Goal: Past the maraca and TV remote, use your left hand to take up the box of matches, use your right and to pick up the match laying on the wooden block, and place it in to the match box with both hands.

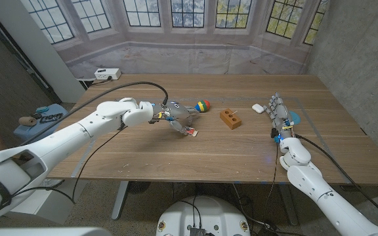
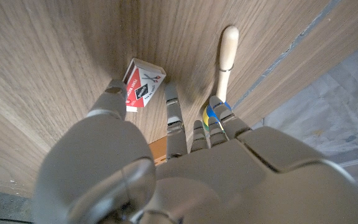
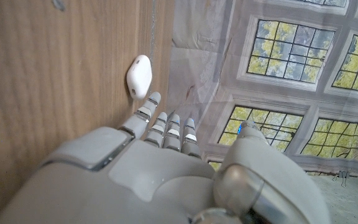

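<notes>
Light wooden table with visible grain. Directly on it: red-and-white box of matches near the middle, colourful maraca with a pale wooden handle behind it, small brown wooden block just right of those, white rounded plastic object further right.

I see a small white rounded device on the tabletop; blue disc near it | white power strip at far left edge

Even, soft indoor light, faint shadows; wrist views blur up close.
</notes>
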`<control>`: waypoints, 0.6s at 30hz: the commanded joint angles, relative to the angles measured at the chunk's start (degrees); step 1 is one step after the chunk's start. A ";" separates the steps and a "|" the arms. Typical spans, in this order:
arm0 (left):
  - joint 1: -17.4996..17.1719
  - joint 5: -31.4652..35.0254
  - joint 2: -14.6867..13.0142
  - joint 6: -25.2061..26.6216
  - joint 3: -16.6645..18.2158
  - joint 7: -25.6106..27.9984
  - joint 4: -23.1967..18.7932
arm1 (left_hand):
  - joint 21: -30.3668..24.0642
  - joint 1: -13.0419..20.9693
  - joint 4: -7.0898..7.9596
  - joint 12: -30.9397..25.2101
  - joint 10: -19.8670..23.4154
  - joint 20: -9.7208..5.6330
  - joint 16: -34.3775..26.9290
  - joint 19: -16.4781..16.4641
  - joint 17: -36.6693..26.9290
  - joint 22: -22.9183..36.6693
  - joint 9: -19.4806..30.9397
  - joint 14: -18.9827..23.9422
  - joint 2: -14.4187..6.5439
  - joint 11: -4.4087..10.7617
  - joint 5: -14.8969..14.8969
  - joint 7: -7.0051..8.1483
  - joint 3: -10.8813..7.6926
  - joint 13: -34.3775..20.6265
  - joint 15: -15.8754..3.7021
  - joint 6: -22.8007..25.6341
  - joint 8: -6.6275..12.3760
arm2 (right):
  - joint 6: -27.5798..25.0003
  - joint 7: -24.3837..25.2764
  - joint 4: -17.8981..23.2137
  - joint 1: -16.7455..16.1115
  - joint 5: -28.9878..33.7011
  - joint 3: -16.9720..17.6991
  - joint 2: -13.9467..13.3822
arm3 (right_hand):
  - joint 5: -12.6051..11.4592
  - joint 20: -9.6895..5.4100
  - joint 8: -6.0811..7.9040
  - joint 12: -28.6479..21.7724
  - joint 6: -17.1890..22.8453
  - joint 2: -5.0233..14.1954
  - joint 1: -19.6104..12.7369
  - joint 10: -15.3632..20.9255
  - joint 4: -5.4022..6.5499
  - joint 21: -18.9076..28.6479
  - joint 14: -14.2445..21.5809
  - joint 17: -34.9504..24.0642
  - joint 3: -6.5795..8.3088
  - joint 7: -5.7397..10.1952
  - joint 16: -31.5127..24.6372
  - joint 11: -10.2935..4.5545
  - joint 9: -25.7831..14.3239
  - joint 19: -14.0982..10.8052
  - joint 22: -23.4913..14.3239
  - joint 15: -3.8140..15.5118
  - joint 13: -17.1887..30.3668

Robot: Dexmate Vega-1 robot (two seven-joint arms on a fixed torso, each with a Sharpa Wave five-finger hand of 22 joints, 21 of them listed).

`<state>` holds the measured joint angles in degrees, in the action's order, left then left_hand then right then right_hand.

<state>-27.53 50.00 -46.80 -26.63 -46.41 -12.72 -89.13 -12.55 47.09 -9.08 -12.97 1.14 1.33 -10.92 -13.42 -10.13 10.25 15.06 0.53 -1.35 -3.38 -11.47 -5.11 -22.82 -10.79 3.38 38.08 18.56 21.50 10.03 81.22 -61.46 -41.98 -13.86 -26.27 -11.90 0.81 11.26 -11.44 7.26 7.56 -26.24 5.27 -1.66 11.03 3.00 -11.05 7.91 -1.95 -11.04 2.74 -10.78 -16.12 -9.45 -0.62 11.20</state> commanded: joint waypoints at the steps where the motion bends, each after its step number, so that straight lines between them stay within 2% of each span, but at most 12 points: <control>1: -0.92 0.01 -0.38 1.23 -0.08 -0.61 -1.81 | -0.16 0.74 -0.12 -0.29 0.21 -0.02 -0.13 -0.78 -0.17 0.29 0.31 0.64 -0.07 -0.13 -0.39 0.10 0.20 -0.14 0.08 0.42 0.24 | 1.05 -0.65 -0.70 -0.30 -0.68 0.38 0.25 | 0.09 0.01 -0.02 0.11 0.50 0.05 0.48 0.13 -0.46 -0.06 0.34 -0.15 0.18 0.02 -0.38 -0.16 -0.13 -0.50 -0.29 0.19 0.03; 18: -4.34 1.20 -2.27 4.32 1.37 -0.41 -6.10 | -0.05 1.48 -0.36 -0.01 0.42 -0.12 -0.05 -0.83 -0.19 0.32 1.31 0.89 0.51 -0.14 -0.37 0.53 0.54 -0.18 0.19 -0.38 0.58 | 2.44 -1.97 -1.45 -0.77 -1.32 0.63 0.63 | 0.10 -0.04 -0.02 0.09 0.53 0.11 0.59 0.19 -0.57 -0.07 0.32 -0.15 0.29 0.08 -0.36 -0.01 -0.13 -0.54 -0.29 0.15 0.03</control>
<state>-30.04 50.60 -48.02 -23.98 -45.90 -13.06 -92.98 -12.54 47.97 -9.48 -12.96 1.13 1.02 -10.92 -13.72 -10.13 10.25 16.08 1.15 -0.90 -3.38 -11.47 -4.90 -22.42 -10.79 3.38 37.85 18.87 23.08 8.86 80.31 -61.97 -42.89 -13.36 -25.97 -11.90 0.81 11.26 -11.44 7.26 7.56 -26.25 5.28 -1.83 11.03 3.00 -11.05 8.08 -1.95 -11.04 2.74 -10.78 -16.12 -9.45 -0.62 11.20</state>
